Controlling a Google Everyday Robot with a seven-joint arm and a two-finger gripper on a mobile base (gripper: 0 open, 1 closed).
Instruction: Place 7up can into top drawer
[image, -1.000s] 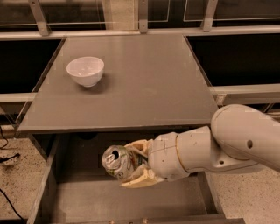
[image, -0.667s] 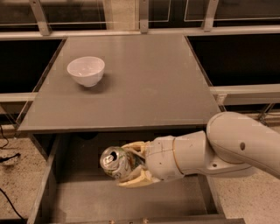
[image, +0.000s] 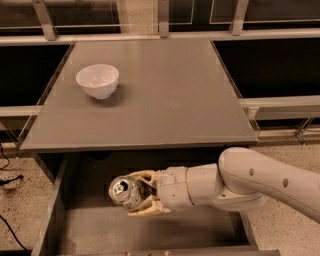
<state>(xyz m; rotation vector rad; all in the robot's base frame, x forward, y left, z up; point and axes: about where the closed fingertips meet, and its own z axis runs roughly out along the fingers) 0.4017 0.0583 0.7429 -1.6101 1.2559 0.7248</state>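
The 7up can (image: 124, 192) is a small silver can, lying tilted with its tab top facing the camera. My gripper (image: 138, 194) is shut on it, with one cream finger above and one below. The white arm reaches in from the right. The can hangs over the open top drawer (image: 150, 230), a shallow grey box pulled out under the tabletop, a little above its flat bottom and left of the middle.
A white bowl (image: 97, 80) stands on the grey tabletop (image: 170, 95) at the back left. The drawer's left wall (image: 52, 210) and front edge bound the space. Speckled floor with a black cable (image: 10, 180) lies at the left.
My gripper and the can have moved slightly left and a little lower over the drawer. The bowl has not moved.
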